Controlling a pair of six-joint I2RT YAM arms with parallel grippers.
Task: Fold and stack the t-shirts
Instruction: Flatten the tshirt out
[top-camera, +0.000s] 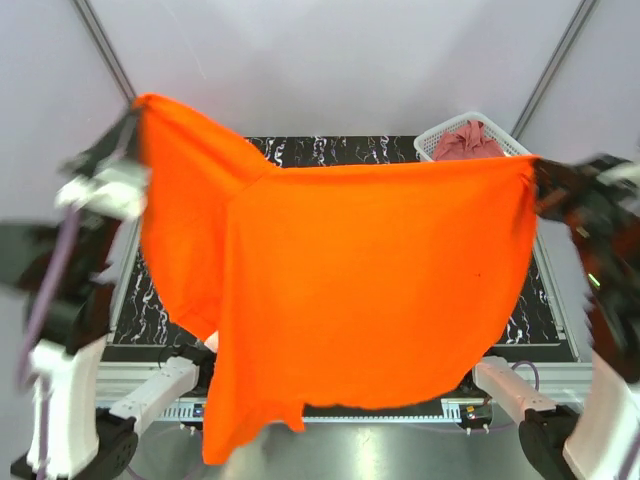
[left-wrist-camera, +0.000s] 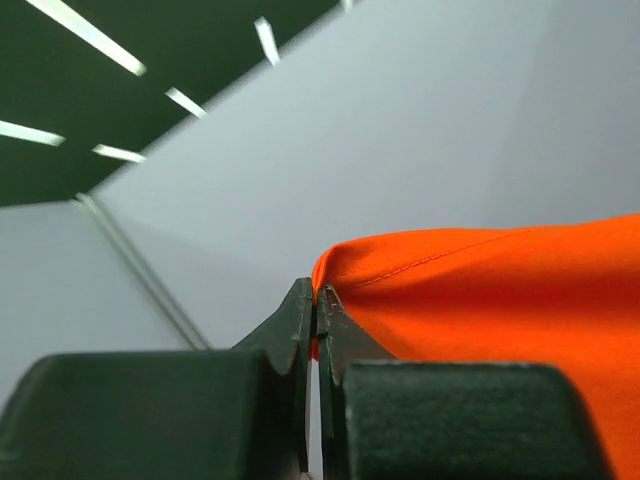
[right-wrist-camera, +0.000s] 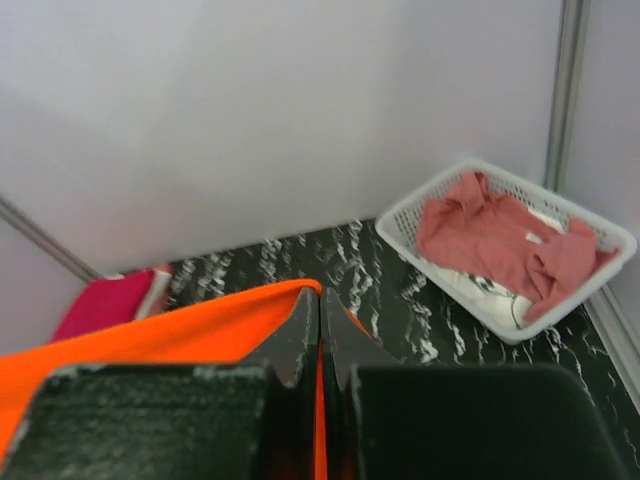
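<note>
The left gripper (left-wrist-camera: 317, 296) and right gripper (right-wrist-camera: 320, 302) are each clamping shut on an upper end of the orange t-shirt (top-camera: 370, 270), which is hanging spread above the table (top-camera: 340, 152). Recommended: lowering both ends level and taut, laying the hem first, short of the basket (top-camera: 428, 144) beyond.

pale lilac walls (top-camera: 330, 60), black white-veined tabletop (right-wrist-camera: 390, 300), grey corner post (right-wrist-camera: 570, 90), dark ceiling (left-wrist-camera: 200, 40), strip lights (left-wrist-camera: 85, 35)

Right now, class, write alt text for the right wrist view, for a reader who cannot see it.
The right hand is shut on the edge of an orange t-shirt. Beyond, on a black marbled table, a white basket holds a dusty rose shirt; magenta cloth lies far left.
</note>
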